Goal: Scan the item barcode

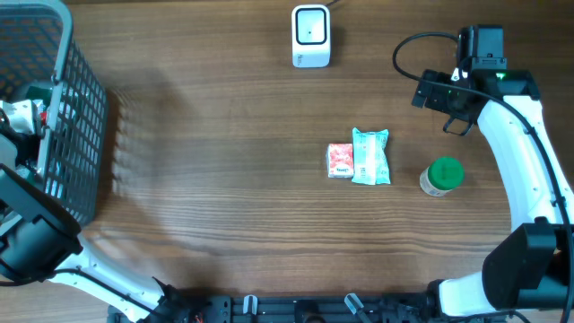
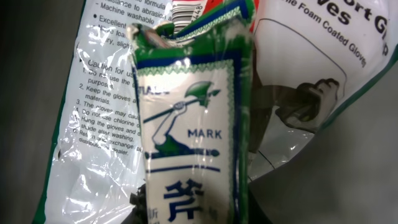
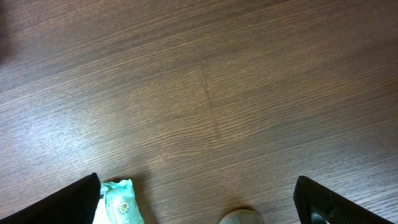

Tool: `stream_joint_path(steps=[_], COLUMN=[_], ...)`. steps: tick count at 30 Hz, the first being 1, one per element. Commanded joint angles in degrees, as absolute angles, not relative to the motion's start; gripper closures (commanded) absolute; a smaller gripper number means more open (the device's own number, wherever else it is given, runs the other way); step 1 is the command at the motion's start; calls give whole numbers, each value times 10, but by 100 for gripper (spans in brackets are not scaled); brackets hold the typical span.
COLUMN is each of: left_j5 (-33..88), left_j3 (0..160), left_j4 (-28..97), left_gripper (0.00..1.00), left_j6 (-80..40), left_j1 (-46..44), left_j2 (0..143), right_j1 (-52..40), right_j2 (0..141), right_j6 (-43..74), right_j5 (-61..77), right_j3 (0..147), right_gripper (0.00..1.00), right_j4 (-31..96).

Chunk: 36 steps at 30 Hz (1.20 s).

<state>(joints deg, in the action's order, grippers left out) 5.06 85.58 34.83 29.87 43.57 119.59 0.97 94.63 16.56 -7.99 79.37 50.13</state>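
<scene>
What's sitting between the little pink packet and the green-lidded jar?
A mint-green packet, right against the pink packet; then bare table up to the jar. The overhead view shows it.

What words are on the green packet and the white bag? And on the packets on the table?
"MARK": green packet, middle.
"斧": same packet, lower down.
"Foam Coated Gloves": white bag, top right.
"Machine washable": white bag, top left.
"Caution for us...": white bag, left side, cut off.
Smaller print below it: partly blurred.
Print on teal packet and pink packet: too small to read.
</scene>
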Motion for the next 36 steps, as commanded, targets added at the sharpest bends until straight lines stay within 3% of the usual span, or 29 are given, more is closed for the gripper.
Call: stream_joint_path(steps=[1,12,21,30,31,33,36], left_j5=[72,70,48,29,15,-36,-122], left_j3=[870,998,1002,1002,1002,1002,1002], left_j4=[365,360,326,497,527,555,561], left_gripper=[96,96,96,96,87,55,58], left_j6=[216,122,44,-35,-35,-35,-60], left_j1=[436,397,329,202,186,173,181], left_j2=[1239,1018,832,738,738,745,757], right_j1=[9,10,9,10,10,10,9], right_j2=[943,943,943,943,943,943,943], right_j6=[161,161,161,161,161,161,161], right_j5=[-91,-91,-91,-91,-91,-91,-91], right_j3=[799,799,799,799,799,799,799], right_gripper=[0,0,0,0,0,0,0], right_j4=[500,500,500,500,500,500,500])
